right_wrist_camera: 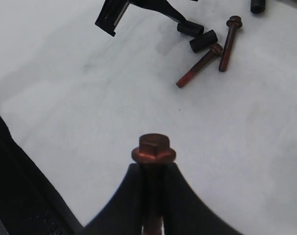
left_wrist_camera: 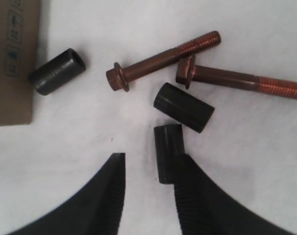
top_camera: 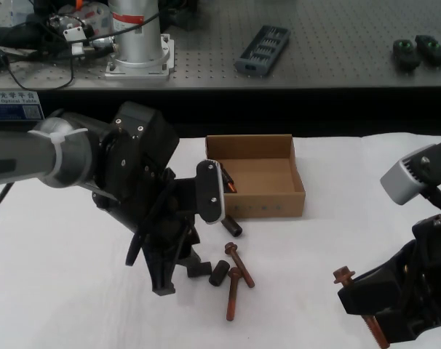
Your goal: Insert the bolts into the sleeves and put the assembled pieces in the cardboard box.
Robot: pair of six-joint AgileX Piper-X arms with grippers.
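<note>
One cardboard box sits on the white cloth with three black sleeves and two copper bolts grouped at its 6 o'clock, a third bolt off at its 4 o'clock for three in all, and one copper-coloured piece half hidden inside the box.

The left arm slopes forward and down, wrist bent steeply; the left tool points downward, its two fingers spread apart; the right arm sits low at the near right; the right tool pinches a copper-coloured bolt by its shank, hexagonal head protruding beyond the fingertips.
</note>
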